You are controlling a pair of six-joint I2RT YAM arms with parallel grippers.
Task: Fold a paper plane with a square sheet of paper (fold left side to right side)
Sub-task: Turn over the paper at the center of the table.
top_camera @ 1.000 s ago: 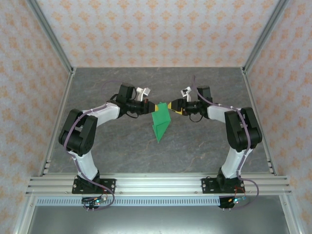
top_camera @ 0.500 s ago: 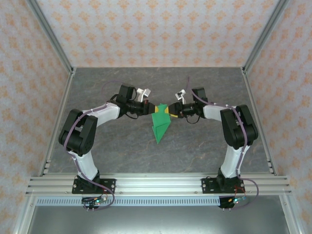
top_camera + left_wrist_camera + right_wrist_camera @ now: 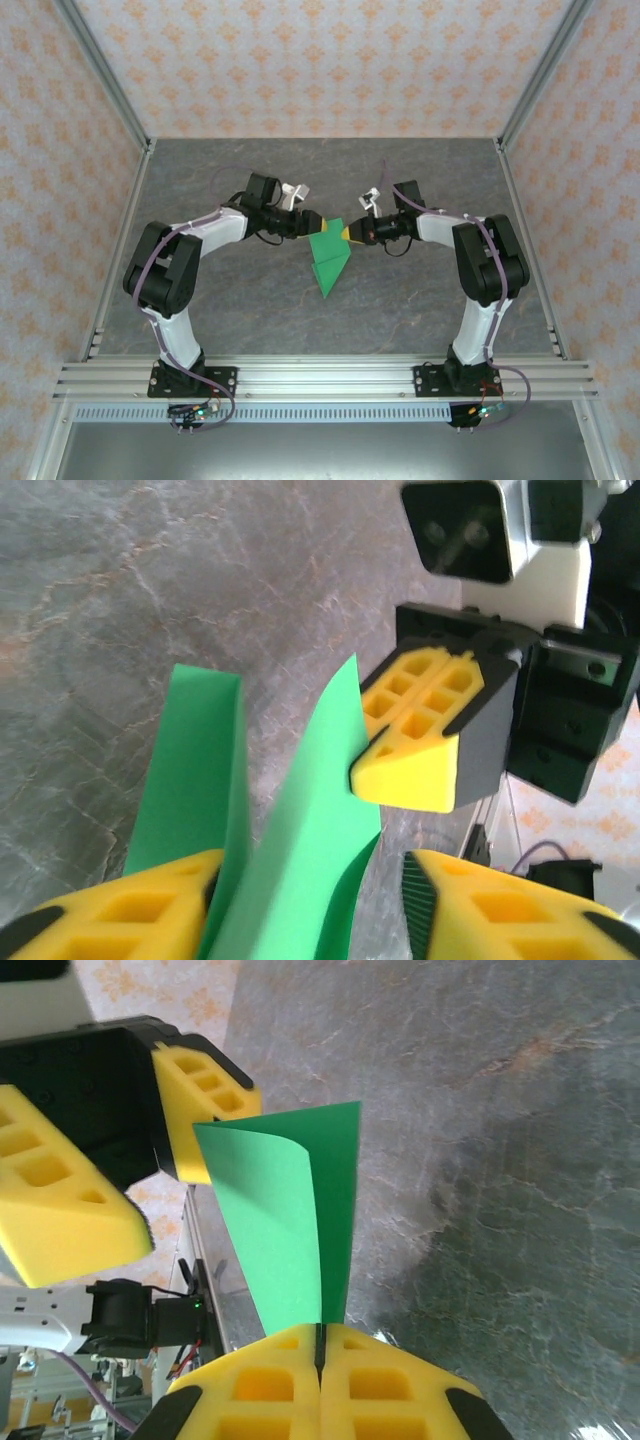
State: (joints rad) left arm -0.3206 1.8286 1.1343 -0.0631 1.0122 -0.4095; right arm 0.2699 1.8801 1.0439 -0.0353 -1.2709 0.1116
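Note:
The square sheet of paper (image 3: 328,260) is bright green, folded into a pointed shape, and hangs upright between the two grippers above the grey table (image 3: 430,180). My right gripper (image 3: 347,232) is shut on the paper's upper right edge. In the right wrist view, two green layers (image 3: 270,1220) run into its closed pads (image 3: 321,1335). My left gripper (image 3: 312,222) stands open on the paper's left side. In the left wrist view the sheet (image 3: 195,770) passes between its spread fingers (image 3: 312,880), close to the left one. The right gripper's fingertips (image 3: 420,770) pinch the far edge.
Aluminium frame rails (image 3: 320,378) run along the near edge, with both arm bases bolted to them. Patterned walls close in the back and sides. Bare grey tabletop (image 3: 250,310) lies in front of the paper and on both sides of it.
The right gripper moved left to the paper and closed on its upper right edge. The left gripper, which had been shut on the paper, has opened.

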